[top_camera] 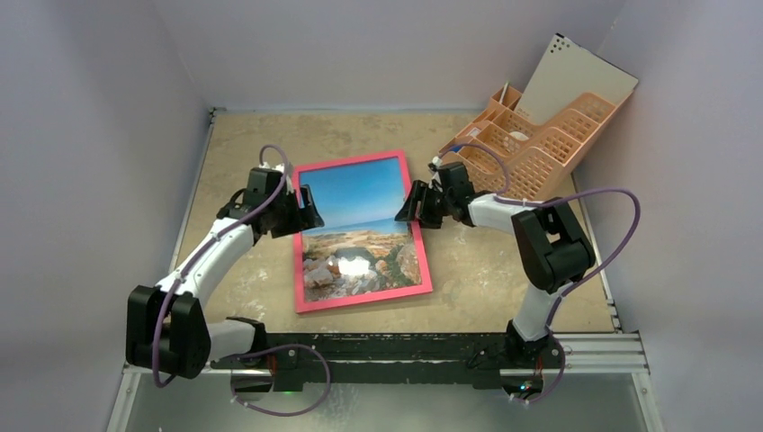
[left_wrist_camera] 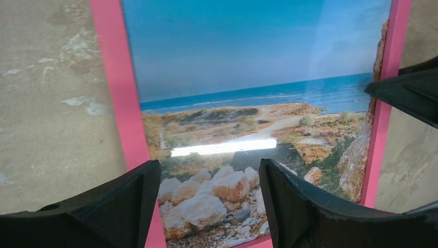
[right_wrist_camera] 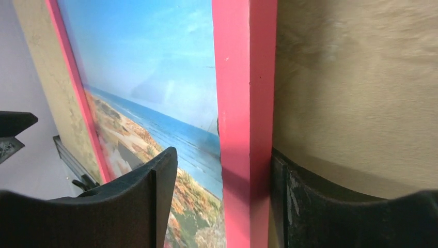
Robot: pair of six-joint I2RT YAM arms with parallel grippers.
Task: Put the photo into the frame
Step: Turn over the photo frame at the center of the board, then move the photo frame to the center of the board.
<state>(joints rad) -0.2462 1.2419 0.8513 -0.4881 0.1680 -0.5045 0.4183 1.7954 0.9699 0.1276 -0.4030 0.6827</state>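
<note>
The pink frame lies flat on the tan table with the photo of sky, sea and rocks showing inside it. My left gripper hovers open over the frame's left rail; one finger is above that rail and the other above the photo. My right gripper is open at the opposite side and straddles the right rail. Its outer finger rests against the rail's outside edge. Its inner finger stands clear above the photo.
A peach plastic organiser stands at the back right, with a pale board leaning behind it. Grey walls close in the table on three sides. A black mounting rail runs along the near edge.
</note>
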